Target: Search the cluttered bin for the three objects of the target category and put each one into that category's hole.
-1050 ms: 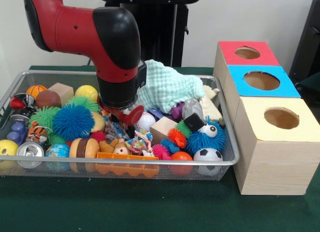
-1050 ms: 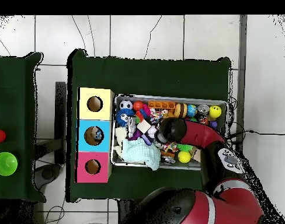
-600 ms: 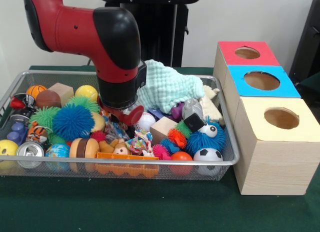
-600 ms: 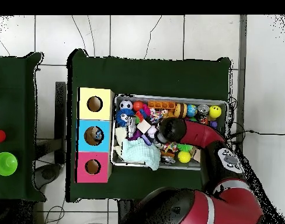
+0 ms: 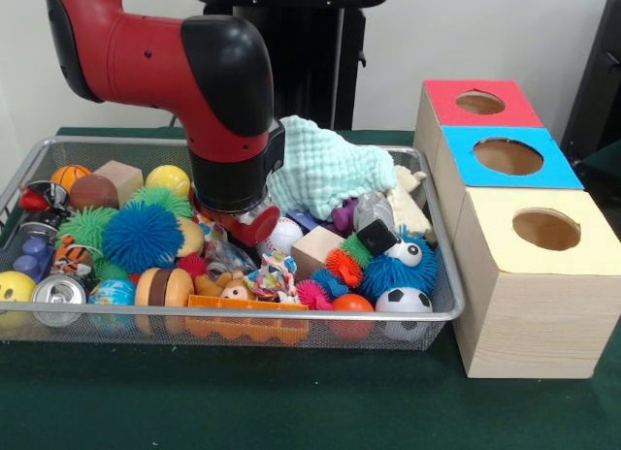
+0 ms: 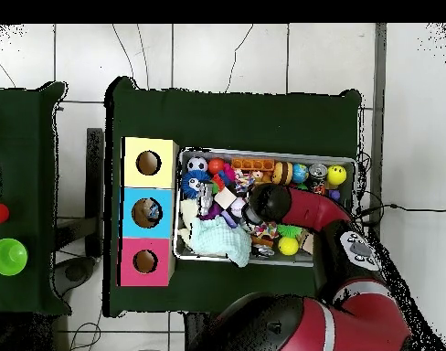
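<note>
Near rim: an orange plastic block strip (image 5: 247,317) and a black-and-white soccer ball (image 5: 403,301) are seen against the front wall of the wire mesh bin (image 5: 291,336), at roughly 6 and 4 o'clock from the arm's end.
Middle of bin: a blue spiky rubber ball (image 5: 142,235) lies at 9 o'clock from the arm's end; a pale wooden cube (image 5: 316,247) lies at 3 o'clock.
Jaws: the red-and-black arm's end (image 5: 233,193) is sunk among the toys at the bin's centre; the jaws are hidden by the wrist in both views, so apart or together cannot be told.
Task's thing: the target category is not shown, so the wanted objects cannot be picked out; they are judged to lie in the clutter around and under the wrist.
Far side: a mint knitted cloth (image 5: 325,164) is heaped at 1 o'clock.
Holes: the yellow-topped wooden box (image 5: 543,266), the blue-topped box (image 5: 509,159) and the red-topped box (image 5: 480,103) stand at 3 o'clock, outside the bin; any carry is judged to run that way.
</note>
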### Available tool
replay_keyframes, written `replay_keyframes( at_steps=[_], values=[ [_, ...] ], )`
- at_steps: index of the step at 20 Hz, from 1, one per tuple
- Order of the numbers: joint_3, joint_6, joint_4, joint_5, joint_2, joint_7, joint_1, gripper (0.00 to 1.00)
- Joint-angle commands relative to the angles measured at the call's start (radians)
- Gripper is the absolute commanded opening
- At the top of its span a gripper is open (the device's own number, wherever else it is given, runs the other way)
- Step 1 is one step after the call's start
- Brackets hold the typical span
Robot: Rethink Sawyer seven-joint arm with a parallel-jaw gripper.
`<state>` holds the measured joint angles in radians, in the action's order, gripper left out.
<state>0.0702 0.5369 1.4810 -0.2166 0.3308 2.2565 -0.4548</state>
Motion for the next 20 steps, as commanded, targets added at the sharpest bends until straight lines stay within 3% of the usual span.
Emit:
replay_keyframes(
  at_steps=[1, 6, 13, 20],
  values=[
    [0.046, -0.074, -0.057, -0.036, -0.054, -0.01, -0.012, 0.0],
    [0.05, -0.069, -0.039, -0.036, -0.039, -0.015, -0.018, 0.0],
    [0.029, 0.004, 0.053, -0.043, 0.087, -0.042, -0.017, 0.0],
    [0.046, 0.065, 0.08, -0.037, 0.141, -0.089, -0.051, 0.0]
  ],
)
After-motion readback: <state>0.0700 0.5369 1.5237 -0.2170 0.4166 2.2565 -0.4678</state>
